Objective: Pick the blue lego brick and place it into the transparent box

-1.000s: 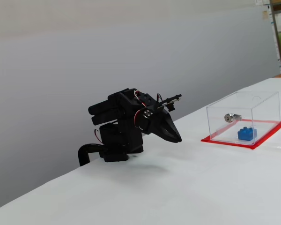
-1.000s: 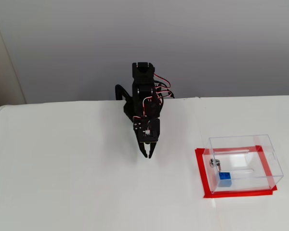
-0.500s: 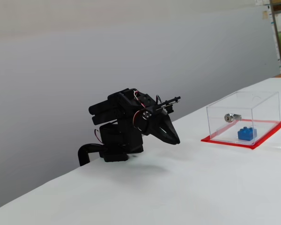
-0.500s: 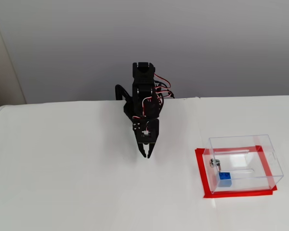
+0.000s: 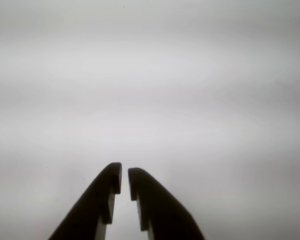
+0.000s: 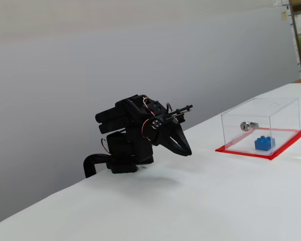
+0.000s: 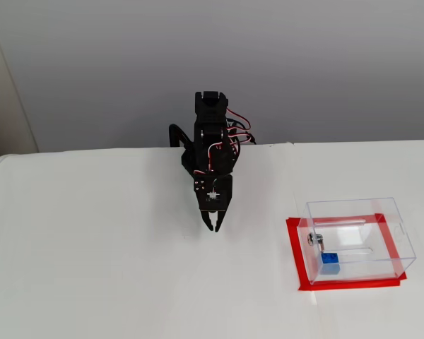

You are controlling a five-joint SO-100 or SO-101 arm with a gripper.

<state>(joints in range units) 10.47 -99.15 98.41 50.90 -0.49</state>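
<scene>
One brick [image 7: 330,263] already sits inside your box [image 7: 358,239], near the silver fitting [image 7: 313,239] | box stands well right of the gripper [image 7: 215,227] in the high fixed view | gripper [image 5: 124,178] empty, fingers nearly pressed together, a sliver of gap, over bare table [image 7: 92,268] | you likely have nothing left to place.
</scene>
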